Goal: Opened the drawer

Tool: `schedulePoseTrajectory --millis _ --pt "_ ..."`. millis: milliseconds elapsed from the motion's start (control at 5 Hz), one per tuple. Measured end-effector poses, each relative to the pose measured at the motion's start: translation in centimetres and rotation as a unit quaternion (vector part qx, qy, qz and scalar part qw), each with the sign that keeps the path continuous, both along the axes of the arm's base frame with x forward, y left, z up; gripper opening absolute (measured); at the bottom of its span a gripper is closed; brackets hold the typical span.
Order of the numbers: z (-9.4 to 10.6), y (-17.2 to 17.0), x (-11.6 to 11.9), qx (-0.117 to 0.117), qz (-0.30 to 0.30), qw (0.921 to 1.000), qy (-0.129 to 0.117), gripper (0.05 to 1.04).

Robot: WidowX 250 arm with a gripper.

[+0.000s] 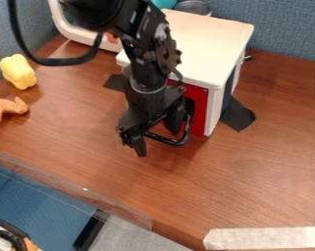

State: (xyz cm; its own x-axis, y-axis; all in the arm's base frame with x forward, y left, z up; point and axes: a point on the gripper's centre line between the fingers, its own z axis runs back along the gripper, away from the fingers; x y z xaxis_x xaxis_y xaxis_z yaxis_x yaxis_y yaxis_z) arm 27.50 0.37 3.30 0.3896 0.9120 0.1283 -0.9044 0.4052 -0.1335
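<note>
Down at the near edge, pale tape (264, 238) meets in a corner on the table; past it, the drawer (198, 109) sits in the front of the white cabinet (212, 49), most of its red face hidden behind the gripper (158, 136), so I can't tell how far out it is; the jaws stand apart by a black looped bar, contact unclear; over left lie a yellow pepper (18, 72) and an orange-brown piece (6, 111).
</note>
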Motion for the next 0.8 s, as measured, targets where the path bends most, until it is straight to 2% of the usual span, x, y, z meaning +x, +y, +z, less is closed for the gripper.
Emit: schedulePoseTrajectory --millis 400,600,800 --pt "0.0 -0.7 -0.7 0.0 -0.001 1.0 0.0 0.368" --pt "0.0 -1.2 -2.3 -0.014 0.012 0.9998 0.006 0.274" --pt "-0.1 -1.7 -4.0 -0.037 0.03 0.9988 0.012 0.245"
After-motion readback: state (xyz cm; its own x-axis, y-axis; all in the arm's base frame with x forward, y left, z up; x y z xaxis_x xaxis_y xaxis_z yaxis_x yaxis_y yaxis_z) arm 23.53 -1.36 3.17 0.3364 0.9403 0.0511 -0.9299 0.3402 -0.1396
